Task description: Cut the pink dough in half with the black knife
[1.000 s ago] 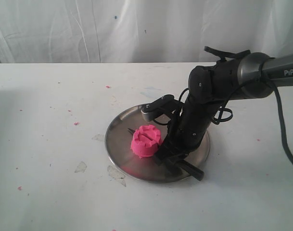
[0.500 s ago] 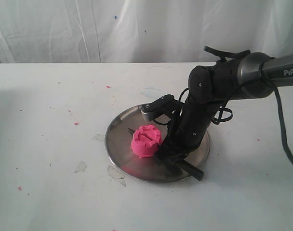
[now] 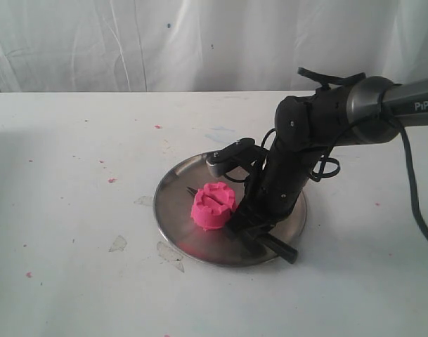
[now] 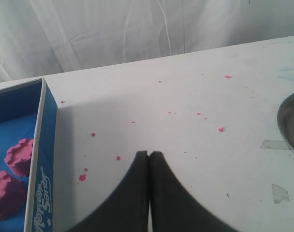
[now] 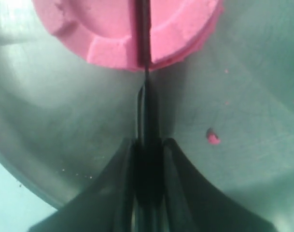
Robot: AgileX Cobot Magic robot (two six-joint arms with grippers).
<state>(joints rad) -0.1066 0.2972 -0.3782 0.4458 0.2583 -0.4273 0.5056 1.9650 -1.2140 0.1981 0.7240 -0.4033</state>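
While the right end effector [image 3: 247, 223] clamps its fingers tight on the handle of the black knife [image 5: 146, 111], the blade sits edge-down in a slot straight across the middle of the pink dough [image 3: 213, 205]. The dough is one round, notched lump on the steel plate [image 3: 173, 193], left of the plate's centre in the exterior view, and the plate rests on the white bench [image 3: 73, 140]. Look at the knife's line: its long axis runs low over the plate from the handle end, which juts past the near right rim, up to the pointed tip, which peeks out beyond the dough's far left side. Over on the other side, the left end effector [image 4: 149, 155] hovers above the bench with its fingers pressed together and nothing between them. It is near a blue box [image 4: 40, 140] holding darker moulded lumps [image 4: 17, 157]. Pink crumbs [image 4: 220, 129] dot the bench.
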